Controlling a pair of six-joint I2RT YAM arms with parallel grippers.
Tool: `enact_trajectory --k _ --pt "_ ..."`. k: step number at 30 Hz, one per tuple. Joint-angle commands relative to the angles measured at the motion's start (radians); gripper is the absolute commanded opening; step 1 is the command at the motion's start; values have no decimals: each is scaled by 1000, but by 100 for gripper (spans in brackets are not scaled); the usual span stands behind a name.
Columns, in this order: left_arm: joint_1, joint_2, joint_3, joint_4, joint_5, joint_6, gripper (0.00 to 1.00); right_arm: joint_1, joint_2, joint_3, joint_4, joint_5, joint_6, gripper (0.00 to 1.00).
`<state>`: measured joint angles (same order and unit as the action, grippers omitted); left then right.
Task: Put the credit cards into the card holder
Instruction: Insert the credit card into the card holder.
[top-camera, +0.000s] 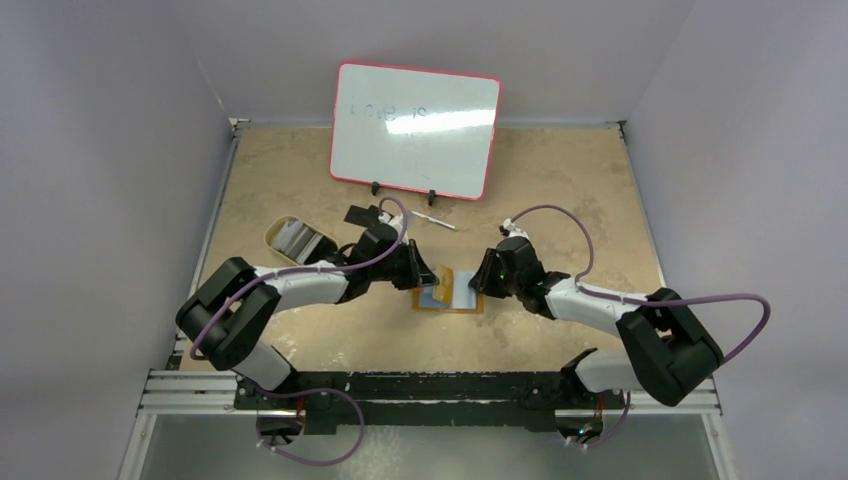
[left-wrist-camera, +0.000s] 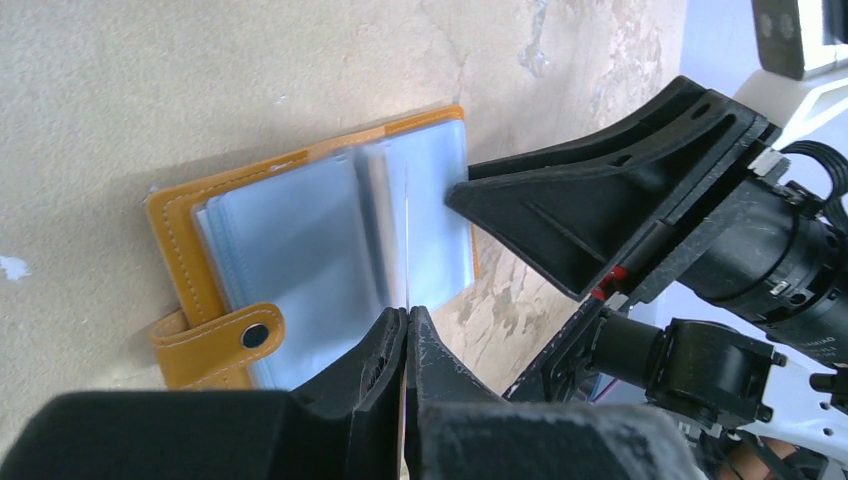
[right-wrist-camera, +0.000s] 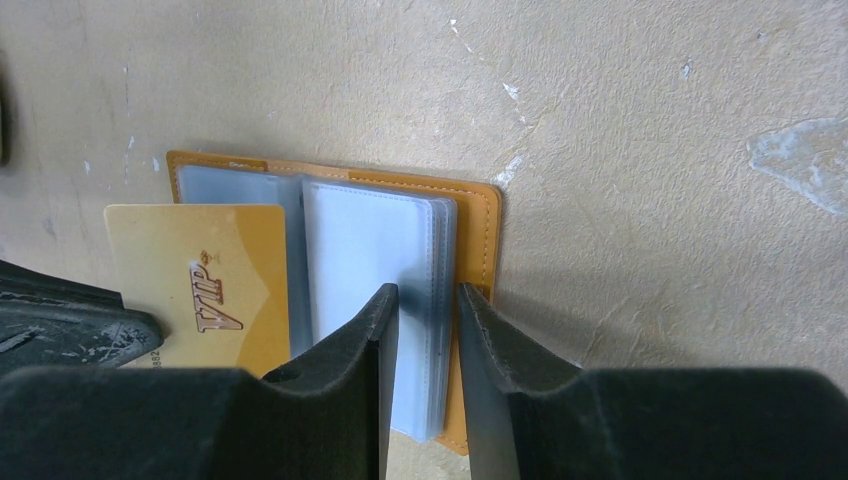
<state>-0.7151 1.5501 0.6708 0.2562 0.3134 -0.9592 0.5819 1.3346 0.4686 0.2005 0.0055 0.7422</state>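
Card holder (right-wrist-camera: 484, 215) is lying open and flat on the table (top-camera: 570, 200), right in the middle between my two arms, with the clear sleeves facing up and the snap tab undone. My left gripper (left-wrist-camera: 408, 312) has its fingers pressed together on a gold card (right-wrist-camera: 205, 265) marked VIP. It looks like a thin line from the left wrist cam. From the right wrist cam the card lies over the sleeves on the left arm's side, and I can't tell if any of it is inside one. Right gripper (right-wrist-camera: 428, 300) sits at the other sleeve stack, fingers a narrow gap apart, with a tip touching the sleeve edge. The whiteboard (top-camera: 415, 130) stands at the back, well apart.
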Motion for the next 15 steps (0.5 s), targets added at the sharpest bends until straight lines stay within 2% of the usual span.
enact_trajectory --k 1,5,15 --pt "5 -23 -22 22 -29 -28 0 -2 2 -21 -25 -1 -20 30" --pt "6 -14 -30 25 -23 -34 0 -2 -1 -25 -25 0 -17 30" --pt "5 38 -75 166 24 -108 0 -2 -1 -24 -26 2 -17 31"
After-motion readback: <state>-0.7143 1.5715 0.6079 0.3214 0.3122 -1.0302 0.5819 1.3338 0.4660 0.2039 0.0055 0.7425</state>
